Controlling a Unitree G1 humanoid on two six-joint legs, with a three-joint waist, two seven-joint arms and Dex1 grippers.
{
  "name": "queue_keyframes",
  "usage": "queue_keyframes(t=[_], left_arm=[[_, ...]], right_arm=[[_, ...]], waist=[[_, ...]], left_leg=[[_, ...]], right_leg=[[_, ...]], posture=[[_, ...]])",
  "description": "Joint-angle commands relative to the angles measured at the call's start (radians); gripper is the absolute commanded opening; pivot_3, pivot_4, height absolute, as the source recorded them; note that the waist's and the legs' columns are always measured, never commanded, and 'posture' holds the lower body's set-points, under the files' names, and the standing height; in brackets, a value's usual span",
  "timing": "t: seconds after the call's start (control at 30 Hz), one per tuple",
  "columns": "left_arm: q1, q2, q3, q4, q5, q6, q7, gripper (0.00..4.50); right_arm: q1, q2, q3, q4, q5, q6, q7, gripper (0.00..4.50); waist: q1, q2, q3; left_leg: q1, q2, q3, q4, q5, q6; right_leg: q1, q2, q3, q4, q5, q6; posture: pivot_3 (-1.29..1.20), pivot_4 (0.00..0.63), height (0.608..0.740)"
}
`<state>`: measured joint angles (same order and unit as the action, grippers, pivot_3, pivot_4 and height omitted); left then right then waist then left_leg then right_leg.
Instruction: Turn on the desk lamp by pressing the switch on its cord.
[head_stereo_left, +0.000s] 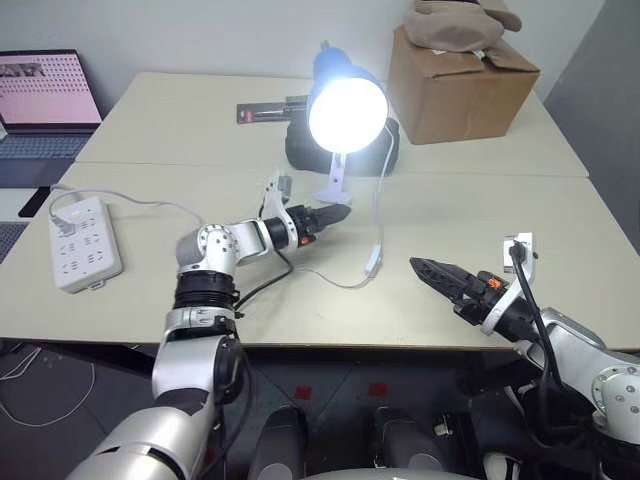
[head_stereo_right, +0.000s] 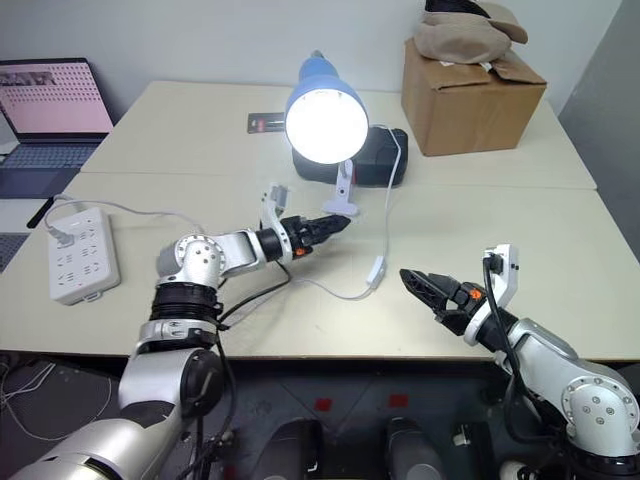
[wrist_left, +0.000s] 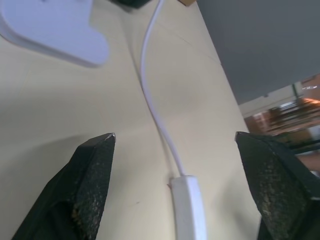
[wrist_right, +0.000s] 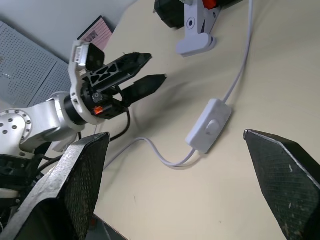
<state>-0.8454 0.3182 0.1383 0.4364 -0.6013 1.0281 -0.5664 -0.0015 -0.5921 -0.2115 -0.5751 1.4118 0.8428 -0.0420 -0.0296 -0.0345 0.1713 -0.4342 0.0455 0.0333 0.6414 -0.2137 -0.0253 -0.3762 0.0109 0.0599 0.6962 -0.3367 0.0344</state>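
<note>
Lamp-cord switch (head_stereo_left: 374, 261) is what everything turns on here, and it lies flat on the counter (head_stereo_left: 150, 310) between our two tools, its long axis running roughly from near us toward the lamp, tilted a little to our right.

Starting at our left, the left tool (head_stereo_left: 326, 216) hangs just above the counter with its black fingers standing apart and nothing between them; it points toward our right, and the switch lies ahead of its tips and a little nearer to us. In the left wrist view the switch (wrist_left: 189, 210) and the cord (wrist_left: 152, 95) run up between the spread fingers.

In the middle, the desk lamp (head_stereo_left: 345, 110) stands on its white clip base behind the switch, and its bulb is glowing brightly, so we judge the press to be done already. The cord loops down from the lamp, through the switch, then curls back leftward.

On our right, the right tool (head_stereo_left: 437, 274) is likewise spread wide and empty, pointing left at the switch from just beside it. Both tools are near; we judge the right one slightly closer along the counter edge.
</note>
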Motion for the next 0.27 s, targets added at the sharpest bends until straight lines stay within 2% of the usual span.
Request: queue_keyframes(t=[0.03, 0.13, 0.27], left_arm=[[0.060, 0.206, -0.134, -0.196, 0.095, -0.084, -0.172, 4.42], [0.114, 0.342, -0.168, -0.261, 0.107, -0.143, -0.321, 4.42], [0.166, 0.484, -0.174, -0.251, 0.132, -0.223, -0.476, 4.42]], right_arm=[[0.049, -0.111, -0.037, -0.093, -0.093, 0.007, 0.101, 4.50], [0.105, -0.192, -0.051, -0.122, -0.165, 0.001, 0.193, 4.50], [0.164, -0.235, -0.058, -0.115, -0.267, -0.028, 0.283, 4.50]], waist=[[-0.004, 0.000, 0.000], [-0.001, 0.000, 0.000], [0.001, 0.000, 0.001]], left_leg=[[0.000, 0.000, 0.001, -0.001, 0.000, 0.000], [0.001, 0.002, 0.001, -0.004, 0.000, -0.001], [0.001, 0.001, 0.000, -0.005, 0.000, 0.000]], right_leg=[[0.000, 0.000, 0.001, 0.000, 0.001, -0.002], [-0.001, -0.002, 0.000, -0.001, 0.001, -0.002], [-0.001, -0.004, -0.001, -0.002, 0.001, -0.002]], posture=[[0.00, 0.150, 0.740], [0.00, 0.150, 0.740], [0.00, 0.150, 0.740]])
